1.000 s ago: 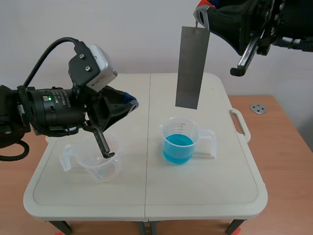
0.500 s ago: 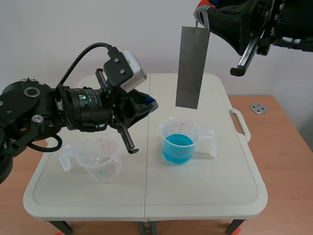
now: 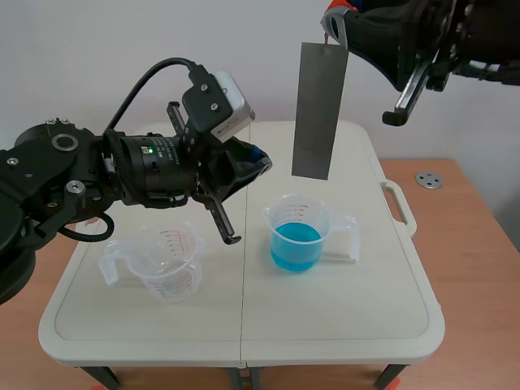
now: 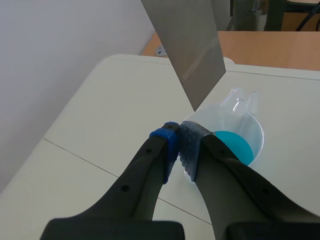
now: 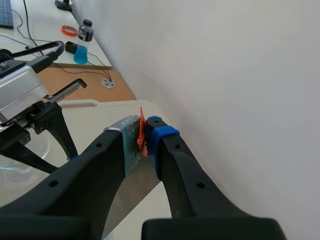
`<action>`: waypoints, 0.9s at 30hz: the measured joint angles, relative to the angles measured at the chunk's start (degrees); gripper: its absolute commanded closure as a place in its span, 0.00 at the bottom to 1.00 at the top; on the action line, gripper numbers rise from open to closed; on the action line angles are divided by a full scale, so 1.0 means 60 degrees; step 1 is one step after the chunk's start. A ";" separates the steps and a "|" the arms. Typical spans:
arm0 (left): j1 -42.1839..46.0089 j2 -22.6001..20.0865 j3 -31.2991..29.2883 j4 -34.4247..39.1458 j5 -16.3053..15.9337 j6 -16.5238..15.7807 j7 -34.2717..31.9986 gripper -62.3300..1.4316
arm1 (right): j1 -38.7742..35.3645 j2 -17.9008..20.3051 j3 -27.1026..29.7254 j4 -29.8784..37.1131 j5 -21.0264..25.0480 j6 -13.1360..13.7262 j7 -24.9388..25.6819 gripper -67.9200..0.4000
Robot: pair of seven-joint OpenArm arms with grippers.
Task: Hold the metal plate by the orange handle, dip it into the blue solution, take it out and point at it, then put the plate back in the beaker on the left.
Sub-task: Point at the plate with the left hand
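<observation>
A long grey metal plate hangs upright above the beaker of blue solution, its lower edge clear of the rim. High up, my right gripper is shut on the plate's orange handle. My left gripper is shut on nothing. Its tip points at the plate's lower part from the left, a short gap away. In the left wrist view the plate stands just ahead of the closed fingertips, with the blue beaker below it. The empty beaker stands at the table's left.
The white folding table has a side handle on its right. A round metal disc lies on the wooden desk beyond it. The left arm's body hangs over the empty beaker's far side.
My left arm has swung right toward the plate. The right arm and the plate have stayed put.
</observation>
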 measured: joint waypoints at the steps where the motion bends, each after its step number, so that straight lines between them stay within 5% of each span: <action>1: 0.0000 0.0000 0.0000 0.0000 0.0000 0.0000 0.0000 0.93 | 0.0000 0.0000 0.0000 0.0000 0.0000 0.0000 0.0000 0.98; 19: 0.0007 -0.0142 -0.0022 0.0000 -0.0051 0.0262 -0.0288 0.93 | 0.0004 -0.0317 0.0000 0.0000 -0.0277 0.0000 -0.0011 0.98; 27: 0.1264 -0.1559 -0.1417 0.0528 -0.0375 0.0368 -0.1115 0.93 | 0.0004 -0.0317 0.0000 0.0000 -0.0280 0.0000 -0.0040 0.98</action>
